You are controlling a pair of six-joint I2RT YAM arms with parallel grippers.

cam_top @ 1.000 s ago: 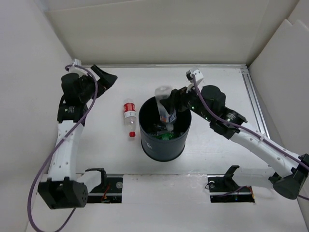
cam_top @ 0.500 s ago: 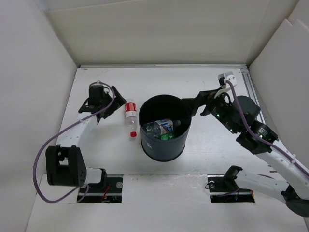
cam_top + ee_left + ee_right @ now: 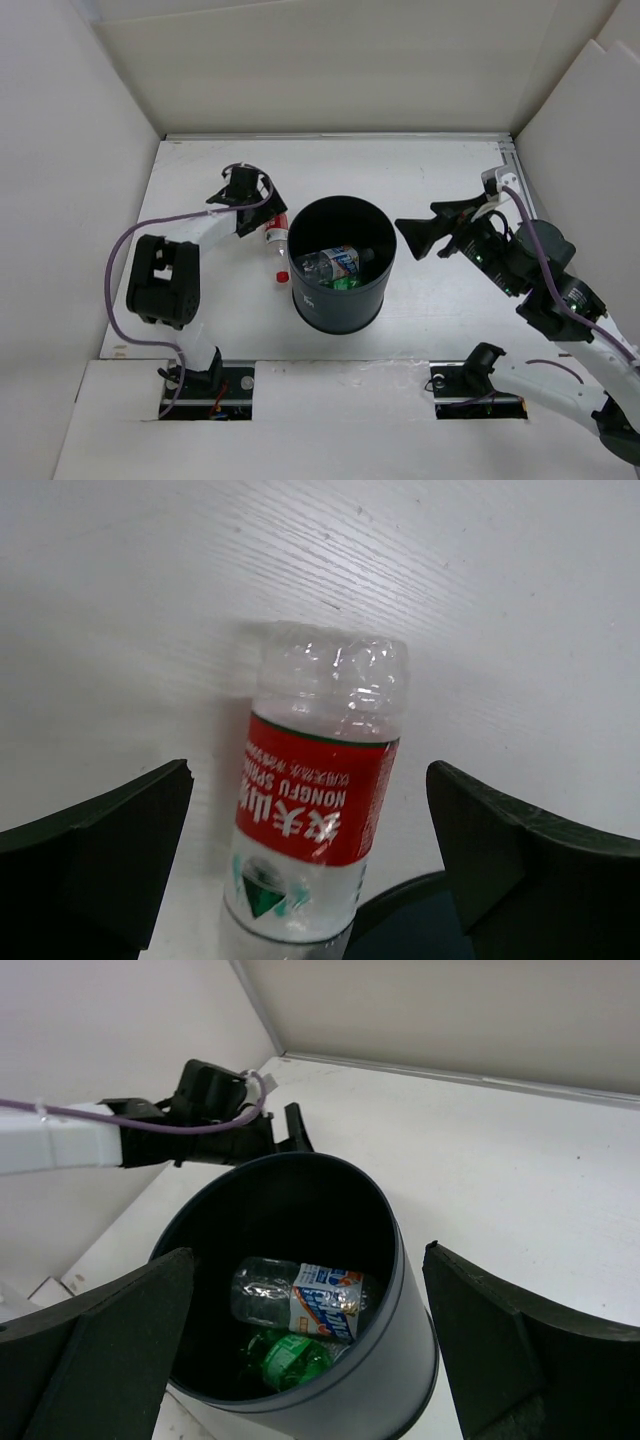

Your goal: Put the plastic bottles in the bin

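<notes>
The black bin [image 3: 340,305] stands mid-table. Inside it lie a clear plastic bottle with a blue label [image 3: 335,262] [image 3: 300,1300] and a green one [image 3: 346,283] [image 3: 290,1355]. Another clear bottle with a red label and red cap [image 3: 277,240] [image 3: 320,790] lies on the table just left of the bin. My left gripper [image 3: 268,205] [image 3: 310,780] is open, low over this bottle's base end, one finger on each side and neither touching. My right gripper [image 3: 415,218] [image 3: 309,1252] hangs open and empty, to the right of the bin [image 3: 400,1380] and above its rim.
White walls enclose the table on the left, back and right. A metal rail [image 3: 525,215] runs along the right edge. The left arm's wrist and purple cable [image 3: 200,1115] sit just behind the bin in the right wrist view.
The blue-labelled bottle, upright at the right gripper a second ago, now lies in the bin. The right gripper has pulled back to the right. The left gripper has swung in over the red-labelled bottle.
</notes>
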